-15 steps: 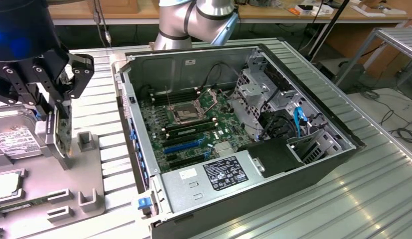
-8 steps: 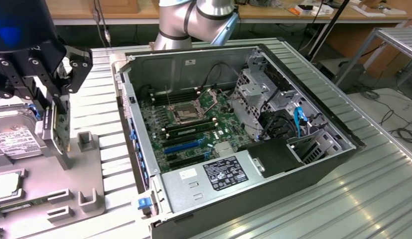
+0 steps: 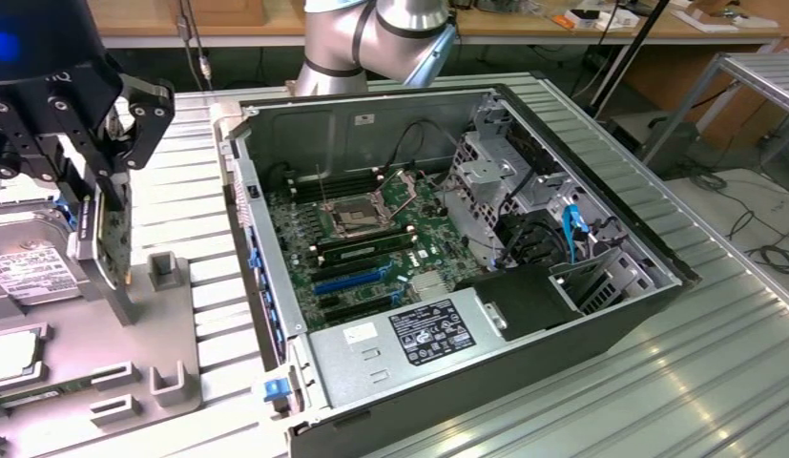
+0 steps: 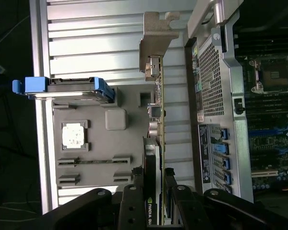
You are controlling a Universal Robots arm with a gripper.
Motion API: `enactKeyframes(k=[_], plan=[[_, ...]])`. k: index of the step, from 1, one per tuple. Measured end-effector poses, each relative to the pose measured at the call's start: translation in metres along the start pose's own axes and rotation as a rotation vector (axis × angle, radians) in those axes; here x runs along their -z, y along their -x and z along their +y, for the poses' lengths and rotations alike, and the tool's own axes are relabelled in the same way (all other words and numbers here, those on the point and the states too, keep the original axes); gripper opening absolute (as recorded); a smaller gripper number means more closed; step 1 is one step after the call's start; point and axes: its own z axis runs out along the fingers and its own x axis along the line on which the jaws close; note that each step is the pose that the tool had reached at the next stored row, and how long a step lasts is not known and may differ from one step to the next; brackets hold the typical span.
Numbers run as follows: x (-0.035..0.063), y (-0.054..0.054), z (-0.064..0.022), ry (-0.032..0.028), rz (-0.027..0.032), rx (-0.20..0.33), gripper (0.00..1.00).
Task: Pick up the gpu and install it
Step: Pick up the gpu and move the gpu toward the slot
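Observation:
My black gripper (image 3: 95,205) is at the exterior view's left, over the grey parts tray (image 3: 158,348), shut on the gpu (image 3: 112,234). The card stands on edge between the fingers, showing a thin green board. In the wrist view my gripper (image 4: 156,203) clamps the gpu (image 4: 158,124) edge-on, with the black face inside the fingers (image 4: 133,201) and the silver bracket (image 4: 156,43) at the far end. The open computer case (image 3: 458,239) lies beside it, toward the exterior view's right. Its motherboard shows blue expansion slots (image 3: 349,281), which the wrist view shows as blue slots (image 4: 271,134).
A silver hard drive (image 3: 25,267) in a blue caddy (image 4: 69,88) and a processor chip (image 4: 74,134) sit on the grey tray (image 4: 105,158). The case's rear wall (image 4: 216,96) stands close beside the card. Everything rests on a slatted metal table (image 3: 699,382).

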Motion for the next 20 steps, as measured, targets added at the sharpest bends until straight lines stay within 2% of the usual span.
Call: enactKeyframes(k=[12, 20], plan=[[0.0123, 0.000, 0.0011, 0.0002, 0.0001, 0.000, 0.27], [0.0123, 0.000, 0.0011, 0.0003, 0.0001, 0.000, 0.27]])
